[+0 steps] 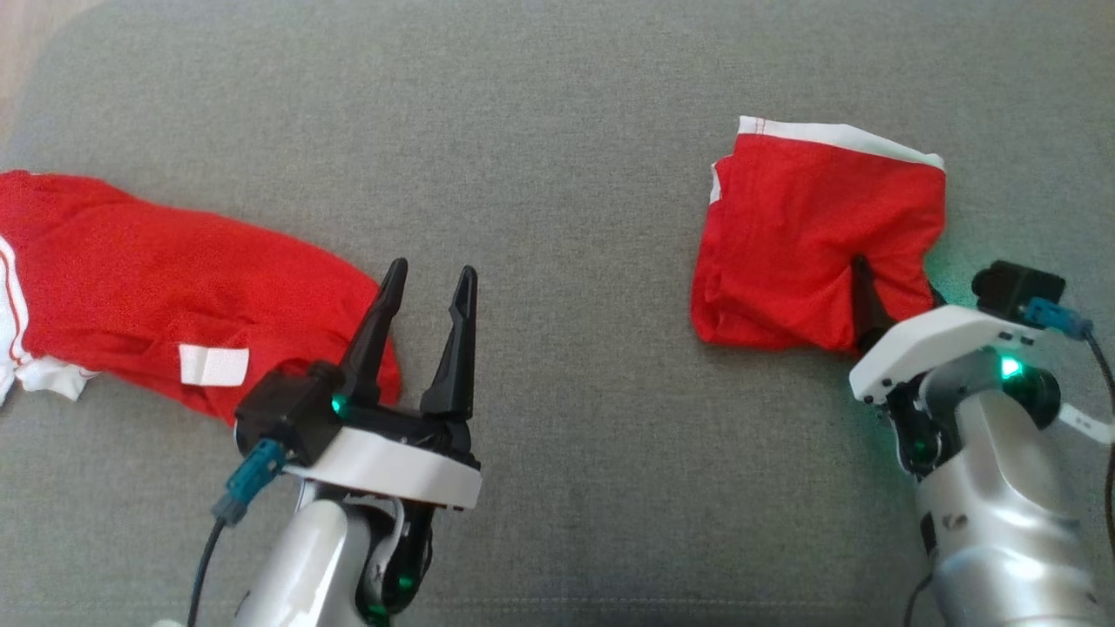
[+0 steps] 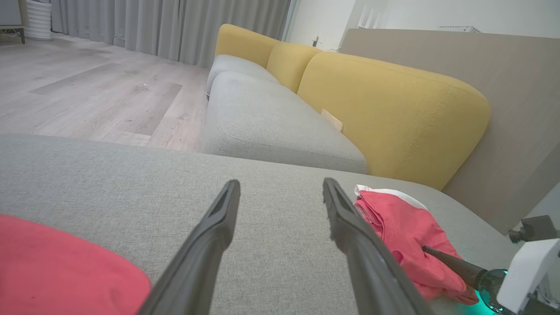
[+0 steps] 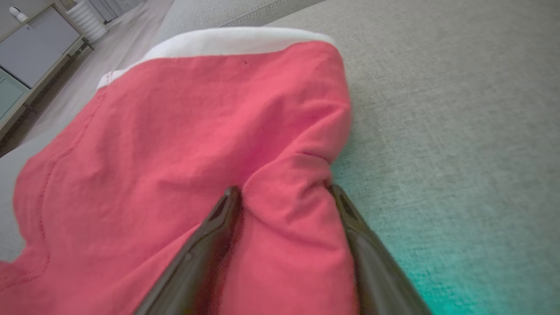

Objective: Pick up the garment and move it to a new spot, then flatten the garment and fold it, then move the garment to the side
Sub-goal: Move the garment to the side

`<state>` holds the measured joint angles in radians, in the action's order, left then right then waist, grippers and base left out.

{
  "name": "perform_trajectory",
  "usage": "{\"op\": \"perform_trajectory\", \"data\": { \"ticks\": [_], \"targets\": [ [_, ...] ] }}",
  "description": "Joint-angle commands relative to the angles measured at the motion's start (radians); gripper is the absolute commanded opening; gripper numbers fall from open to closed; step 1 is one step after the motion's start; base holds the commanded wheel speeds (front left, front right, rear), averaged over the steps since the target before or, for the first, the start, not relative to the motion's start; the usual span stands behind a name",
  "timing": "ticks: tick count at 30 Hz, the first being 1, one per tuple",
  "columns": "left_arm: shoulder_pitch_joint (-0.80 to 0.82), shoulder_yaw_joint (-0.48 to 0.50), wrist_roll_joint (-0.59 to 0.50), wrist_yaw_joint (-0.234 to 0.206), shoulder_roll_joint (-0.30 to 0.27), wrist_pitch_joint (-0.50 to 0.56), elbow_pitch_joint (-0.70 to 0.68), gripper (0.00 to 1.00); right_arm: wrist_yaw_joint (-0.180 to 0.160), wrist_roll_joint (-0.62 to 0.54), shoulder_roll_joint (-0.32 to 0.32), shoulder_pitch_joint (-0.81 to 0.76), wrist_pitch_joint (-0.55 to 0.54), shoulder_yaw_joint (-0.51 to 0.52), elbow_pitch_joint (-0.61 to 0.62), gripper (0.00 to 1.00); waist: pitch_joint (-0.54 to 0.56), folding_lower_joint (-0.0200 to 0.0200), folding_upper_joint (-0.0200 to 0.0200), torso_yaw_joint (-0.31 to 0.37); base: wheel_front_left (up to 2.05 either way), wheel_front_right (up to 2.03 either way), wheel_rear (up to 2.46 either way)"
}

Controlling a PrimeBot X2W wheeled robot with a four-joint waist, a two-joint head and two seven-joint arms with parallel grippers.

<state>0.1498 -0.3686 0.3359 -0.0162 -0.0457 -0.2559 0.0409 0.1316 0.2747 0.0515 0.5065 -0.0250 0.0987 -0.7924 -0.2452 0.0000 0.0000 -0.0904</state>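
A folded red garment [image 1: 810, 235] with a white band along its far edge lies on the grey cushion [image 1: 575, 174] at the right. My right gripper [image 1: 897, 292] is at its near right corner, jaws wide open, with a raised ridge of the red cloth [image 3: 175, 131] between the two fingers [image 3: 218, 227]. One finger tip is hidden under the cloth in the head view. My left gripper [image 1: 433, 270] stands open over bare cushion at the middle left, holding nothing. From the left wrist, the folded garment [image 2: 402, 227] lies just right of my left gripper [image 2: 281, 183].
A second, larger red garment [image 1: 157, 279] with a white label and white trim lies spread at the left, its near end beside my left wrist. Beyond the cushion stand a grey sofa seat [image 2: 271, 122] with yellow backrests [image 2: 393, 113] and a wooden floor [image 2: 87, 87].
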Motion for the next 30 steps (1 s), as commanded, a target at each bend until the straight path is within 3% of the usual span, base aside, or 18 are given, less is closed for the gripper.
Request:
{"op": "perform_trajectory", "data": {
  "ticks": [1,5,6,7,8,12,18,30],
  "targets": [
    [0.036,0.030,-0.009,0.003,-0.004,-0.006,-0.029,1.00,-0.001,0.000,-0.001,0.029,0.003,-0.032,0.008,1.00,-0.002,0.0000,0.0000,0.000,0.00,0.00,0.00],
    [0.043,0.027,-0.009,0.003,-0.004,-0.006,-0.027,1.00,-0.001,-0.018,-0.001,0.065,0.006,-0.043,-0.080,1.00,-0.008,0.0000,0.0000,-0.001,0.00,0.00,0.00],
    [0.044,0.027,-0.008,0.002,-0.004,-0.006,-0.026,1.00,-0.001,-0.021,-0.001,0.073,0.005,-0.046,-0.098,0.74,-0.009,0.0000,0.0000,-0.001,0.00,0.00,0.00],
    [0.045,0.027,-0.008,0.002,-0.004,-0.006,-0.026,1.00,-0.001,-0.030,-0.001,0.081,0.009,-0.049,-0.113,0.11,-0.010,0.0000,0.0000,0.000,0.00,0.00,0.00],
    [0.046,0.027,-0.007,0.001,-0.004,-0.006,-0.026,1.00,-0.001,-0.046,-0.001,0.088,0.016,-0.052,-0.124,0.00,-0.011,0.0000,0.0000,0.001,0.00,0.00,0.00],
    [0.045,0.030,-0.006,-0.002,-0.004,-0.006,-0.025,1.00,-0.001,-0.132,0.007,0.108,0.049,-0.056,-0.143,0.00,-0.011,0.0000,0.0000,0.011,0.00,0.00,0.00],
    [0.045,0.034,-0.005,-0.003,-0.004,-0.006,-0.022,1.00,-0.001,-0.243,0.086,0.124,0.066,-0.087,-0.125,0.00,-0.012,0.0000,0.0000,0.033,0.00,0.00,0.00],
    [0.064,0.028,0.001,-0.003,-0.004,-0.006,-0.026,1.00,-0.001,-0.343,0.399,0.164,-0.009,-0.254,-0.088,0.00,-0.037,0.0000,0.0000,0.042,0.00,0.00,0.00]
  ]
}}
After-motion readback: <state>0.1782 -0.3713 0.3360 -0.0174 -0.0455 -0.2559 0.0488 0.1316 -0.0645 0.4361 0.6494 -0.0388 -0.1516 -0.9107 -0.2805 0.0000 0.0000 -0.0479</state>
